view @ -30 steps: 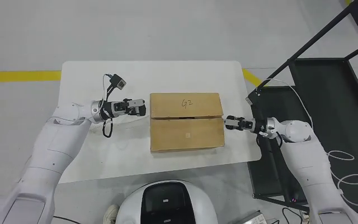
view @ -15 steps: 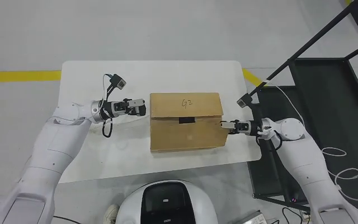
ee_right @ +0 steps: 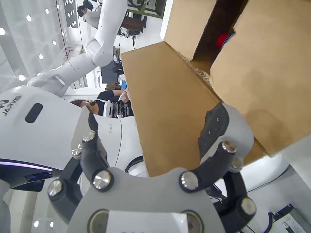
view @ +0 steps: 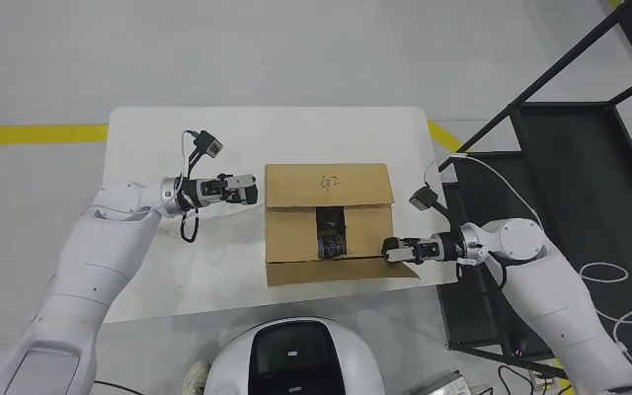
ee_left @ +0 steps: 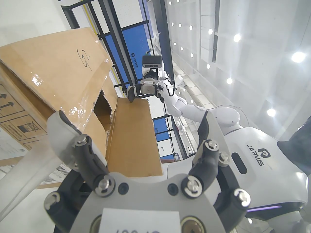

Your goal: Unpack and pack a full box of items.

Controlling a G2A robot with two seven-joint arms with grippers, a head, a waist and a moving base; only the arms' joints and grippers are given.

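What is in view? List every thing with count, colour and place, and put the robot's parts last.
cardboard box: one, brown, middle of the table, near flap partly open
dark items: count unclear, inside the box, seen through the gap between the flaps
red item: one, red, inside the box
table: one, white, under the box
floor stripe: one, yellow, on the floor beyond the table
rack: one, black, off the table's right end
left gripper: one, grey and black, open, beside the box's left side
right gripper: one, grey and black, open, at the near flap's right corner
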